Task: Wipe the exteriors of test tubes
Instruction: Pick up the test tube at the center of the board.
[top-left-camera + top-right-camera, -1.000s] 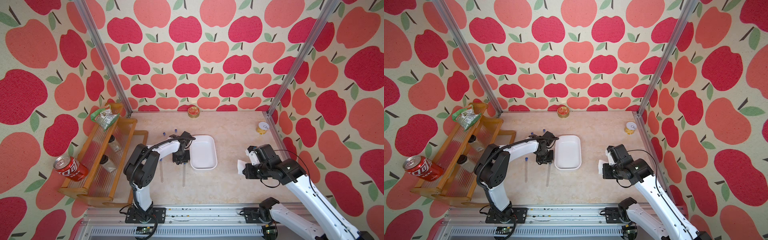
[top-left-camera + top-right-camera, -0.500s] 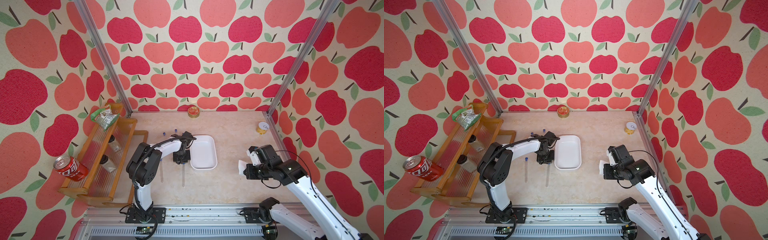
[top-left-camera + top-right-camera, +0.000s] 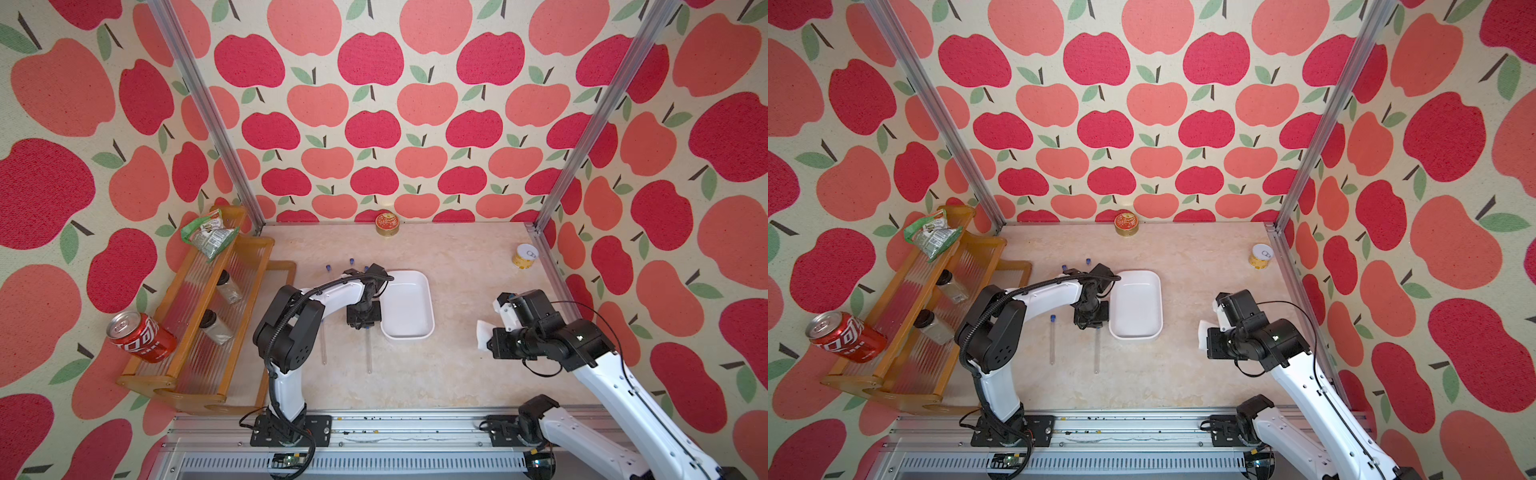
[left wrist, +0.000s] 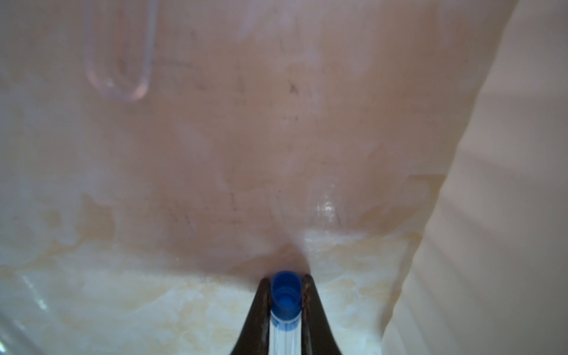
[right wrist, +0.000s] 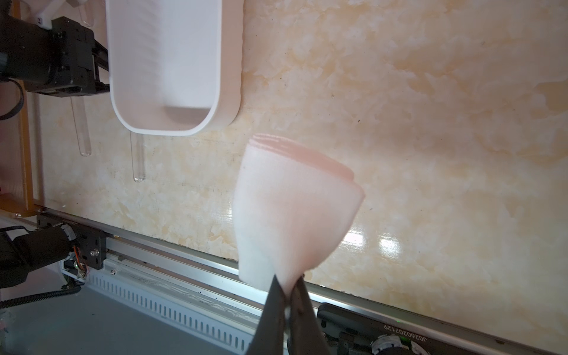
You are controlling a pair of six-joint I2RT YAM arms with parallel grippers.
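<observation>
Several clear test tubes with blue caps lie on the marble table left of the white tray (image 3: 407,336). My left gripper (image 3: 365,326) is down at the table and shut on the capped end of one test tube (image 3: 368,353); the left wrist view shows its blue cap (image 4: 285,295) squeezed between the dark fingers (image 4: 258,319). A second tube (image 3: 1052,340) lies parallel to its left, and three more caps (image 3: 1064,267) show behind the arm. My right gripper (image 5: 287,292) hovers at the right, shut on a folded white cloth (image 5: 289,209), also visible in a top view (image 3: 482,334).
A wooden rack (image 3: 199,332) stands along the left wall with two dark-lidded jars (image 3: 228,286), a green packet (image 3: 208,232) and a red can (image 3: 139,336). A gold tin (image 3: 387,224) sits at the back wall, a yellow can (image 3: 524,256) at the back right.
My left gripper's jaws have closed onto the capped end of the tube beside the tray. The right arm with the cloth has barely shifted.
</observation>
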